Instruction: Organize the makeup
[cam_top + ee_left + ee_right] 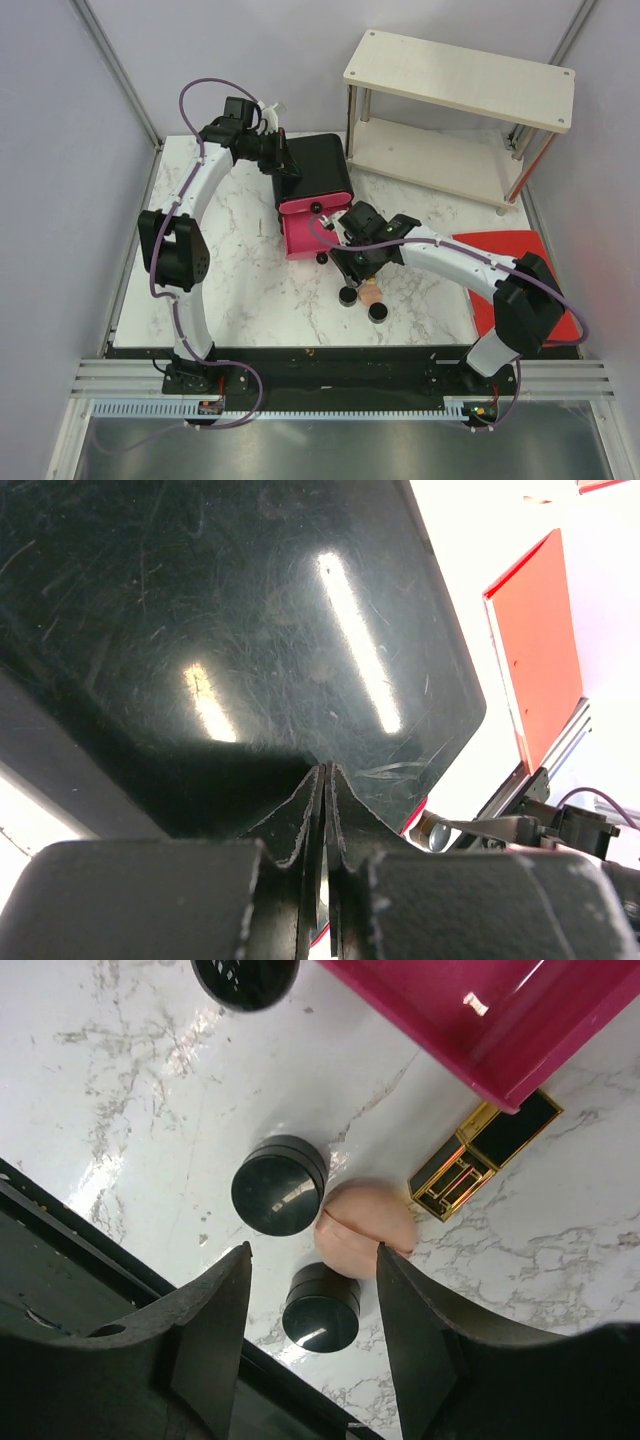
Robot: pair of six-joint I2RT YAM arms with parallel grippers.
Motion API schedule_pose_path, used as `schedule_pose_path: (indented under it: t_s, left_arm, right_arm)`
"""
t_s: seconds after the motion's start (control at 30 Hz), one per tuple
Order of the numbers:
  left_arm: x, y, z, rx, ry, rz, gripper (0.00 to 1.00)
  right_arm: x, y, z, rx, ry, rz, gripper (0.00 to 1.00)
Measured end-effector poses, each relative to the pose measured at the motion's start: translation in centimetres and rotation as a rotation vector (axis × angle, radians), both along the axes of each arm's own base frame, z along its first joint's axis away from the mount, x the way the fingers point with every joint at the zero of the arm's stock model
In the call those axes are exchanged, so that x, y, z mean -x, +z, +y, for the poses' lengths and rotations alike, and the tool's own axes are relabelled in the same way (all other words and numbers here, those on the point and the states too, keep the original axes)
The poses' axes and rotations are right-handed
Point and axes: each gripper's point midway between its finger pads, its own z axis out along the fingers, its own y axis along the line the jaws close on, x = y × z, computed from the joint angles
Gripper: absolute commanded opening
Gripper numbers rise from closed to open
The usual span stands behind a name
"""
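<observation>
We see our right gripper (363,268) above the table, with a peach puff (371,293), a round black jar (347,296) and a second black jar (378,312) just off its fingertips. The open pink drawer (298,236) lies beside them. Our left gripper (283,160) rests against the black box (320,165).

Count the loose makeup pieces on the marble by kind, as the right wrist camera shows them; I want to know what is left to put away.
Round black jars: 2
Peach puff: 1
Gold-black tube: 1
Total: 4
A dark round thing at the top edge is cut off; not counted.
</observation>
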Motion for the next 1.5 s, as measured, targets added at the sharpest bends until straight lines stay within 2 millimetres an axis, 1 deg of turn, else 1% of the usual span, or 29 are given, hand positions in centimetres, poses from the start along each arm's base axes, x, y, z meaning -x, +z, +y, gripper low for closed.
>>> schedule_pose_path:
  t_s: [0.17,0.27,0.37,0.5,0.67,0.9,1.07,1.27,1.5]
  left_arm:
    - [0.0,0.0,-0.1,0.003,-0.002,0.0,0.09]
    - [0.0,0.0,-0.1,0.004,-0.003,0.0,0.09]
    - [0.0,0.0,-0.1,0.004,-0.003,0.0,0.09]
    - [0.0,0.0,-0.1,0.004,-0.003,0.0,0.09]
    - [0.0,-0.1,-0.1,0.004,-0.003,0.001,0.09]
    - [0.0,-0.2,-0.1,0.004,-0.004,0.003,0.09]
    - [0.0,-0.3,-0.1,0.005,-0.004,0.003,0.09]
    - [0.0,-0.3,-0.1,0.006,-0.005,0.002,0.09]
    - [0.0,-0.3,-0.1,0.006,-0.005,0.002,0.09]
  right_arm:
    - [1.2,-1.9,-1.1,0.034,0.002,0.043,0.64]
    - [1.6,-2.3,-1.2,0.034,0.006,0.057,0.64]
    - [1.6,-2.4,-0.7,0.02,0.011,0.066,0.64]
    - [1.4,-3.3,0.1,0.019,0.022,0.102,0.66]
    - [1.6,-4.4,0.9,0.02,0.043,0.153,0.66]
    - [1.6,-5.2,1.8,0.025,0.08,0.181,0.65]
    - [2.0,-5.6,2.4,0.037,0.11,0.192,0.64]
    - [2.7,-5.9,2.6,0.058,0.136,0.194,0.63]
    - [3.2,-7.0,2.6,0.12,0.142,0.176,0.63]
